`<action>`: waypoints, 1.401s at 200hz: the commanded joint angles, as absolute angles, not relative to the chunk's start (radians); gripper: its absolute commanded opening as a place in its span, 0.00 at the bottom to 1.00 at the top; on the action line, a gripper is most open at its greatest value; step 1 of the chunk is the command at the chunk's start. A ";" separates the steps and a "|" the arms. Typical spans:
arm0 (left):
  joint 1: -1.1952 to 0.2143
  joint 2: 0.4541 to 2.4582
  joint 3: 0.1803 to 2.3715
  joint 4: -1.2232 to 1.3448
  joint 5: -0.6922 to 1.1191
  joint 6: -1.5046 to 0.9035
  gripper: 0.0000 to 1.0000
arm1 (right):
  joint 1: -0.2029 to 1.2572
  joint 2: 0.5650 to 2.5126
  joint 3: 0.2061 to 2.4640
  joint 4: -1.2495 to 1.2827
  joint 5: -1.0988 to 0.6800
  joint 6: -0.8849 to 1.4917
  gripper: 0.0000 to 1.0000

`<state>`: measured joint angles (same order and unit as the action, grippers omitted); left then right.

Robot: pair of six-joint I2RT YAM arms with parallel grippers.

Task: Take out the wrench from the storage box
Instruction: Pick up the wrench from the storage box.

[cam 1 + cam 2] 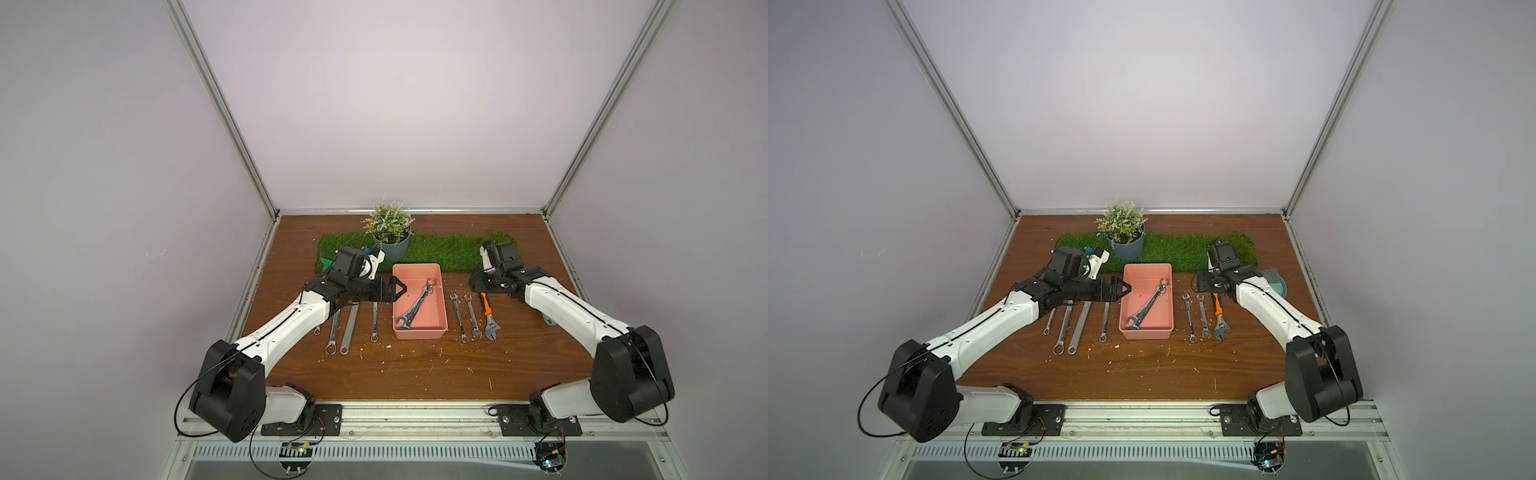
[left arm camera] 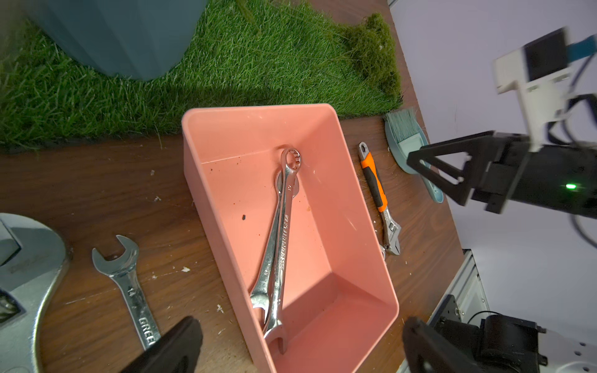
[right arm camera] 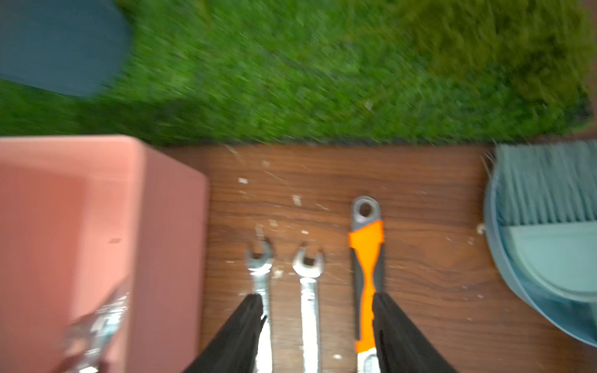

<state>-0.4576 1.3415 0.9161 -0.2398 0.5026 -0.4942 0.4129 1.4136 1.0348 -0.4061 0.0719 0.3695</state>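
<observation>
The salmon-pink storage box [image 1: 415, 266] stands mid-table. A chrome wrench [image 1: 417, 309] lies slantwise inside it; the left wrist view shows that wrench [image 2: 284, 232] resting on top of a second, similar one. My left gripper [image 1: 401, 289] hovers at the box's left rim, wide open and empty, and its fingers [image 2: 181, 342] straddle the box's left wall. My right gripper [image 3: 317, 297] hangs to the right of the box, above the far ends of the loose wrenches. It is open with nothing between its fingers, and the right wrist view is blurred.
Several long wrenches [image 1: 349, 328] lie left of the box. Two small ones [image 1: 465, 316] and an orange-handled adjustable wrench [image 1: 488, 316] lie to its right. Behind are a grass mat [image 1: 449, 249] and a potted plant [image 1: 390, 247]. A brush and dustpan [image 1: 1273, 282] sit far right.
</observation>
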 commanded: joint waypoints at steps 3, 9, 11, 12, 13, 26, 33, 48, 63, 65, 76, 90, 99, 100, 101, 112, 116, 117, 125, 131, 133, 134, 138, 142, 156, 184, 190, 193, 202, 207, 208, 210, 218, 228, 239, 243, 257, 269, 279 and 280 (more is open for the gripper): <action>-0.444 1.330 0.931 -0.271 0.487 -0.463 1.00 | 0.571 1.393 1.093 -0.409 0.051 0.593 0.58; -0.438 1.324 0.928 -0.276 0.488 -0.460 1.00 | 0.611 1.405 1.108 -0.407 0.069 0.637 0.57; -0.435 1.321 0.927 -0.277 0.488 -0.459 1.00 | 0.626 1.410 1.114 -0.407 0.077 0.649 0.57; -0.435 1.321 0.926 -0.277 0.488 -0.458 1.00 | 0.633 1.412 1.116 -0.407 0.080 0.656 0.57; -0.434 1.319 0.925 -0.278 0.487 -0.458 1.00 | 0.640 1.414 1.119 -0.407 0.084 0.662 0.57; -0.416 1.302 0.915 -0.288 0.488 -0.452 1.00 | 0.721 1.457 1.154 -0.414 0.137 0.758 0.56; -0.408 1.291 0.906 -0.291 0.489 -0.449 1.00 | 0.753 1.485 1.168 -0.413 0.157 0.800 0.56; -0.389 1.266 0.888 -0.294 0.497 -0.448 1.00 | 0.799 1.552 1.194 -0.426 0.204 0.896 0.55; -0.379 1.244 0.875 -0.303 0.497 -0.442 1.00 | 0.822 1.614 1.217 -0.427 0.236 0.952 0.54; -0.378 1.243 0.872 -0.303 0.497 -0.441 1.00 | 0.826 1.622 1.222 -0.429 0.241 0.957 0.54; -0.372 1.231 0.862 -0.307 0.498 -0.440 1.00 | 0.843 1.671 1.252 -0.445 0.289 0.980 0.54; -0.370 1.221 0.852 -0.303 0.500 -0.442 1.00 | 0.850 1.743 1.296 -0.469 0.305 1.002 0.54; -0.368 1.218 0.848 -0.302 0.502 -0.440 1.00 | 0.851 1.789 1.321 -0.485 0.305 1.016 0.53; -0.368 1.218 0.847 -0.302 0.502 -0.440 1.00 | 0.851 1.794 1.323 -0.485 0.305 1.016 0.53; -0.368 1.218 0.846 -0.302 0.503 -0.440 1.00 | 0.851 1.798 1.325 -0.485 0.305 1.018 0.53; -0.367 1.218 0.844 -0.302 0.502 -0.438 1.00 | 0.851 1.843 1.339 -0.486 0.313 1.029 0.52; -0.367 1.217 0.844 -0.304 0.503 -0.437 1.00 | 0.851 1.857 1.344 -0.488 0.313 1.034 0.52; -0.367 1.218 0.844 -0.304 0.502 -0.437 1.00 | 0.851 1.860 1.345 -0.487 0.313 1.035 0.51; -0.367 1.218 0.844 -0.304 0.505 -0.436 1.00 | 0.850 1.884 1.355 -0.480 0.314 1.031 0.51; -0.367 1.219 0.844 -0.303 0.507 -0.436 1.00 | 0.851 1.899 1.366 -0.483 0.315 1.032 0.50; -0.367 1.218 0.844 -0.302 0.507 -0.436 1.00 | 0.850 1.905 1.369 -0.483 0.315 1.033 0.50; -0.367 1.218 0.843 -0.302 0.508 -0.436 1.00 | 0.851 1.907 1.371 -0.484 0.314 1.033 0.50; -0.367 1.220 0.843 -0.302 0.508 -0.434 1.00 | 0.851 1.917 1.377 -0.485 0.314 1.033 0.49; -0.367 1.220 0.842 -0.301 0.511 -0.436 1.00 | 0.851 1.927 1.383 -0.487 0.316 1.032 0.49; -0.367 1.223 0.842 -0.297 0.516 -0.435 1.00 | 0.850 1.958 1.399 -0.500 0.311 1.032 0.48; -0.367 1.229 0.842 -0.299 0.517 -0.428 1.00 | 0.851 1.994 1.403 -0.512 0.291 1.037 0.46; -0.367 1.232 0.842 -0.296 0.518 -0.427 1.00 | 0.850 1.999 1.397 -0.506 0.285 1.037 0.45; -0.367 1.233 0.842 -0.295 0.518 -0.428 1.00 | 0.850 2.002 1.395 -0.503 0.284 1.038 0.45; -0.367 1.235 0.841 -0.292 0.521 -0.428 1.00 | 0.847 2.014 1.392 -0.501 0.279 1.038 0.43; -0.367 1.238 0.842 -0.291 0.523 -0.428 1.00 | 0.845 2.020 1.391 -0.501 0.273 1.039 0.42; -0.367 1.239 0.842 -0.291 0.522 -0.428 1.00 | 0.844 2.021 1.391 -0.502 0.272 1.039 0.42; -0.367 1.239 0.842 -0.291 0.523 -0.428 1.00 | 0.844 2.024 1.390 -0.502 0.270 1.039 0.41; -0.367 1.240 0.843 -0.291 0.523 -0.427 1.00 | 0.842 2.028 1.385 -0.497 0.260 1.040 0.37; -0.367 1.241 0.844 -0.294 0.523 -0.425 1.00 | 0.842 2.024 1.377 -0.489 0.254 1.042 0.31; -0.367 1.239 0.844 -0.298 0.520 -0.423 1.00 | 0.843 2.014 1.376 -0.487 0.253 1.042 0.25; -0.366 1.238 0.845 -0.299 0.520 -0.423 1.00 | 0.843 2.010 1.377 -0.490 0.254 1.040 0.24; -0.367 1.238 0.846 -0.298 0.519 -0.425 1.00 | 0.842 1.991 1.386 -0.507 0.265 1.040 0.18; -0.365 1.242 0.849 -0.295 0.522 -0.424 1.00 | 0.842 1.968 1.387 -0.511 0.272 1.042 0.13; -0.367 1.246 0.849 -0.295 0.523 -0.426 1.00 | 0.843 1.949 1.392 -0.519 0.284 1.040 0.10; -0.367 1.247 0.850 -0.295 0.524 -0.426 1.00 | 0.843 1.948 1.393 -0.521 0.285 1.040 0.10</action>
<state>-0.3771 1.2354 0.8505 -0.2932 0.5114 -0.4393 0.8421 1.9980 1.3827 -0.4683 0.2798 1.0542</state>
